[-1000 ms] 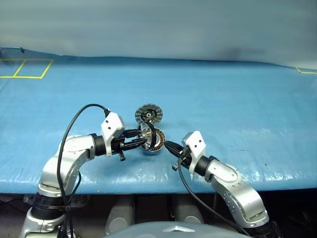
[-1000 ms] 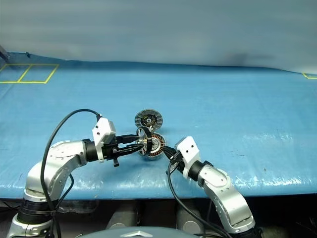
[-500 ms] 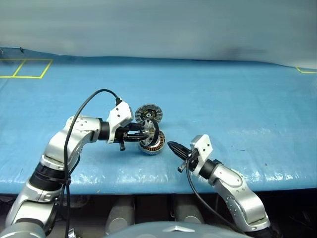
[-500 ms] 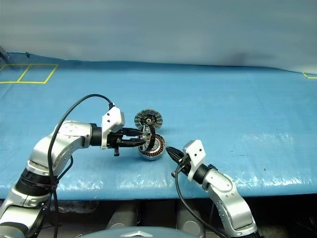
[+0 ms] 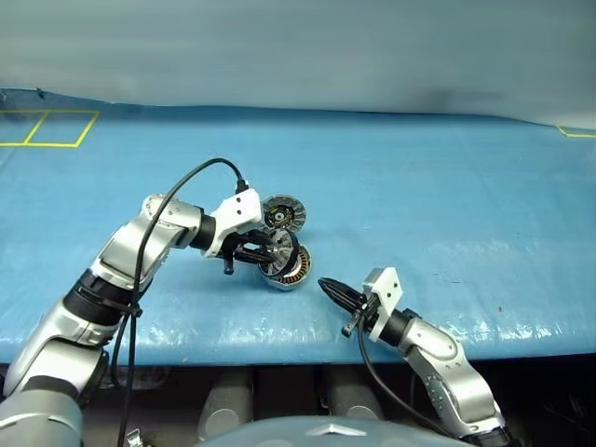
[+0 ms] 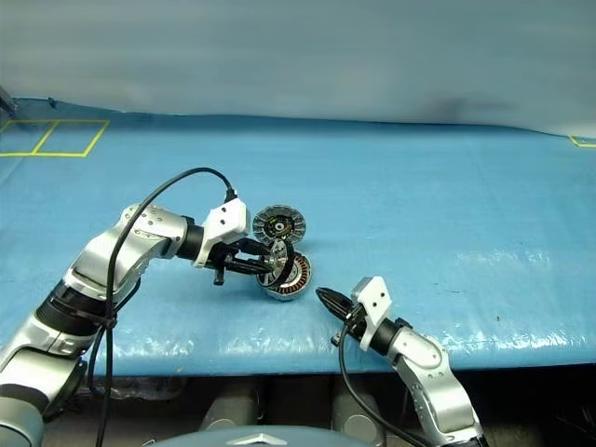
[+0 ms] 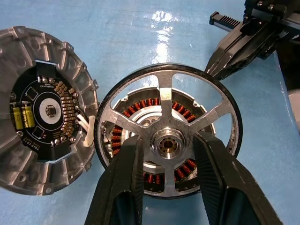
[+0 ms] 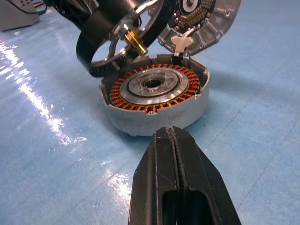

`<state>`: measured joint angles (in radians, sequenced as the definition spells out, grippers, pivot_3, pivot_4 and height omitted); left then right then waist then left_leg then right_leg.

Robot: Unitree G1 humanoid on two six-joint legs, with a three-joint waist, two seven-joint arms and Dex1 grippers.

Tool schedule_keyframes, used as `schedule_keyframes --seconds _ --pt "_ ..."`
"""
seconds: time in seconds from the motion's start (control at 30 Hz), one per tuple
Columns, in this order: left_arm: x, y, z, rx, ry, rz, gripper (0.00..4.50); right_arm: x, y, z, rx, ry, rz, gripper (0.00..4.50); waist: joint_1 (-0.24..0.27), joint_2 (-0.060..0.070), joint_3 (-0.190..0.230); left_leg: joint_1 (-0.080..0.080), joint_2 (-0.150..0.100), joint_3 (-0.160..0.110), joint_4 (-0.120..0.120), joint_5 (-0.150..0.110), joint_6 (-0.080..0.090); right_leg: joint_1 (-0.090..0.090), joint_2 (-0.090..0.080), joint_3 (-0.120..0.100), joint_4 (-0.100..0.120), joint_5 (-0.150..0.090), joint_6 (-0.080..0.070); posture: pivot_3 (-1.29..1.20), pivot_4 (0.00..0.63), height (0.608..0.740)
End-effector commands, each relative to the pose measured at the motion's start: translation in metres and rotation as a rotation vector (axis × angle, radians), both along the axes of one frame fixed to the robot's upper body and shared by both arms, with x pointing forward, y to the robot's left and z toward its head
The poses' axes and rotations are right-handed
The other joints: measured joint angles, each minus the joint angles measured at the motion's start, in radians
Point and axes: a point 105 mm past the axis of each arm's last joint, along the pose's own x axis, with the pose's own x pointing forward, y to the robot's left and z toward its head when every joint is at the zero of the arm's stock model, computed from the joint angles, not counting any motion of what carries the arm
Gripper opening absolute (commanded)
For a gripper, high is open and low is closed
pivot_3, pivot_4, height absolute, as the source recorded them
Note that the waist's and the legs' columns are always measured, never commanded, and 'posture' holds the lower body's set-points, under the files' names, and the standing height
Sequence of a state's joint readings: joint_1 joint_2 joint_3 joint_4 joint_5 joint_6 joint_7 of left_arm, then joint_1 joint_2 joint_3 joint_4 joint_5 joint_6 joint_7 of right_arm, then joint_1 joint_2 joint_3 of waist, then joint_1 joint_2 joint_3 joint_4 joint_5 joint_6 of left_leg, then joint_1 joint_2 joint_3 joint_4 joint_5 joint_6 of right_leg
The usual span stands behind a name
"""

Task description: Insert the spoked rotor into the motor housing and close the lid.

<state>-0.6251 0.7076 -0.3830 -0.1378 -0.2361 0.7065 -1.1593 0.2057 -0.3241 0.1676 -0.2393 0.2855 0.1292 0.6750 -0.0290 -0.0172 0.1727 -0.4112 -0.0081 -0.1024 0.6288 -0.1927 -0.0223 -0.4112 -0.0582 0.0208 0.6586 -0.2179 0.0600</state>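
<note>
Left gripper (image 7: 166, 154) grips the spoked rotor (image 7: 168, 136), tilted above my motor housing (image 8: 154, 96); seating it and closing the lid (image 7: 40, 110) remain.

Spoked rotor (image 7: 168, 140) over motor housing (image 8: 157, 96) mouth; bare blue sheet (image 5: 447, 205) all around

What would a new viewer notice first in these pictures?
The left gripper holds the spoked rotor tilted just above the motor housing on the blue table. The lid lies open beside the housing, and the shut right gripper waits nearby.
</note>
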Motion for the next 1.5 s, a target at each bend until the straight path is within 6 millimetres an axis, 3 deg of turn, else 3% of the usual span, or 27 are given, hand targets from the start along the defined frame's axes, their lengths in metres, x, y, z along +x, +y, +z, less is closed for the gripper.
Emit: schedule_keyframes --seconds 0.03,1.5 --pt "0.004 -0.004 0.011 0.014 -0.051 -0.043 1.27 -0.001 0.005 0.007 0.029 -0.035 0.001 0.0 0.0 0.0 0.0 0.0 0.0 0.0 0.0 0.0 0.0 0.0 0.0 0.0 0.0 0.0 0.0 0.0 0.15 0.74" --pt "0.017 -0.025 -0.007 0.265 -0.032 -0.207 1.27 0.001 0.009 0.002 0.008 -0.037 -0.019 0.0 0.005 0.001 0.0 0.0 0.0 0.0 0.001 0.0 0.0 0.001 0.0 0.0 0.0 0.0 0.0 0.0 0.15 0.74"
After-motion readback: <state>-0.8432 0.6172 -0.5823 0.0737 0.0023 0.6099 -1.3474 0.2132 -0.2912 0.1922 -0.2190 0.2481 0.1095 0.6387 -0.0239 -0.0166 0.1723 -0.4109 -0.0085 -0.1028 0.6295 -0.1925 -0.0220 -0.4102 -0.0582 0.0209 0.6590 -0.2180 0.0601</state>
